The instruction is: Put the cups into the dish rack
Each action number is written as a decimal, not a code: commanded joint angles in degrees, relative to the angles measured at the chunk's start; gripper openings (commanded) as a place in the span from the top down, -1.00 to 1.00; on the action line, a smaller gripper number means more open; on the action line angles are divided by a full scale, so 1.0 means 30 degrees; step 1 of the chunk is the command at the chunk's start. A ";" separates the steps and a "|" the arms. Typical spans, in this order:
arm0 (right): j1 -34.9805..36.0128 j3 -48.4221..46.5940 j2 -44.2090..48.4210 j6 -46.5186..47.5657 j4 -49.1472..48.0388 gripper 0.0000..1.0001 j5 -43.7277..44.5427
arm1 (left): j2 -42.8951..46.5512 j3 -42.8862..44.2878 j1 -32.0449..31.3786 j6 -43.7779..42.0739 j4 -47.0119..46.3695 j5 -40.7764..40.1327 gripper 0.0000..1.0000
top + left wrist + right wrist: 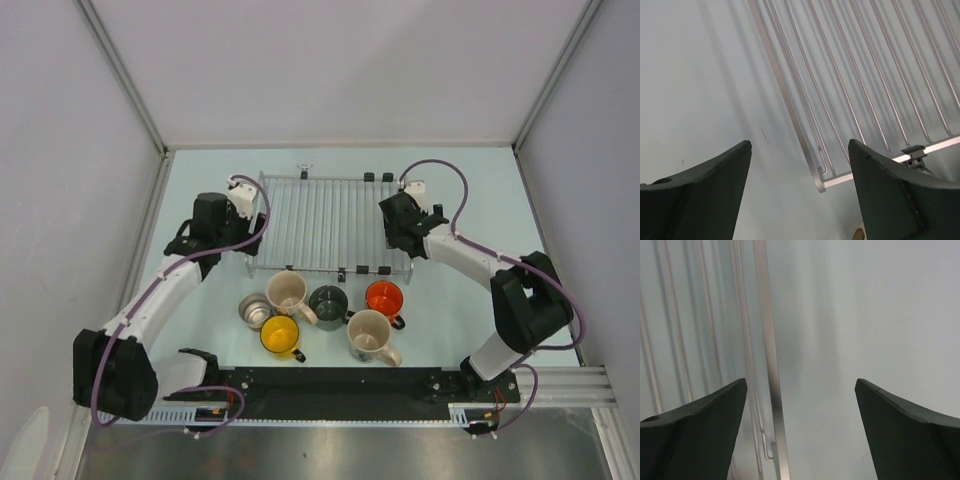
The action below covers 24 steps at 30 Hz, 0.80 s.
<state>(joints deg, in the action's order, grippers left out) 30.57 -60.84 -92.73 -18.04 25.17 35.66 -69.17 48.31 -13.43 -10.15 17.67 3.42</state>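
Observation:
The wire dish rack (320,222) lies flat at mid-table with nothing in it. Six cups stand in front of it: steel (256,311), beige (289,293), dark grey (328,302), orange-red (384,298), yellow (280,335) and a second beige (369,336). My left gripper (226,228) hovers open and empty over the rack's left edge; its wrist view shows the gripper (799,150) above the rack's near-left corner (821,186). My right gripper (401,230) hovers open and empty over the rack's right edge; its wrist view shows the gripper (801,385) above the rack's rim (766,340).
Grey enclosure walls stand left, right and behind. A black rail (330,381) with the arm bases runs along the near edge. Small black clips (378,177) sit on the rack's back rim. A sliver of a beige cup (858,233) shows at the bottom of the left wrist view.

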 commanded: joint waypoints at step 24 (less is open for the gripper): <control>1.1724 -0.6995 -0.0225 0.3290 0.0781 -0.54 -0.3356 | 1.0077 -0.1778 0.1429 -0.0015 0.2899 0.1378 -1.00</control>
<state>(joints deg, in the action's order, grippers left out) 64.66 -78.67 -88.75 -9.80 25.56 29.76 -38.83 43.55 -10.59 -9.61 27.62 7.53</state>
